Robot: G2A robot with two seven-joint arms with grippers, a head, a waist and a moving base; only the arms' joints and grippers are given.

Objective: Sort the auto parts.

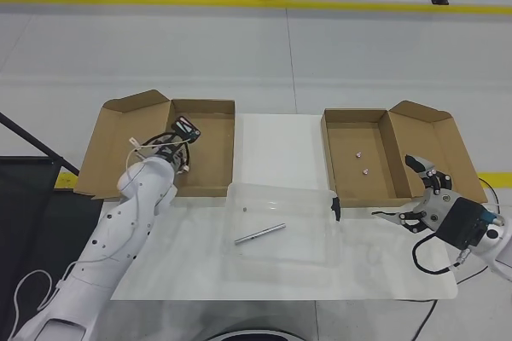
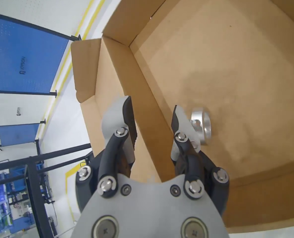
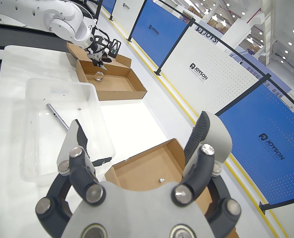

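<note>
A metal ring stands on its edge on the floor of the left cardboard box. It is just beside one finger of the left claw, outside the gap. That claw hangs over the box and points down into it, its two fingers spread apart with nothing between them. In the top view the left arm comes up from seven o'clock with its elbow bent, and its wrist is over the near-left part of the box.

Taking the clear plastic tub at the middle of the white table as the dial's centre, the left box sits at ten o'clock and the right cardboard box at two o'clock. A thin metal rod lies inside the tub. A little black part sits at the tub's two-o'clock corner, between tub and right box; contact with either cannot be told. On the right box's floor lie a small bolt and a second small bolt, near each other but apart.

The right claw — wide open, empty — is held at that box's four-o'clock corner, over the side flap. Its fingers point toward the tub, and its arm enters from four o'clock.
</note>
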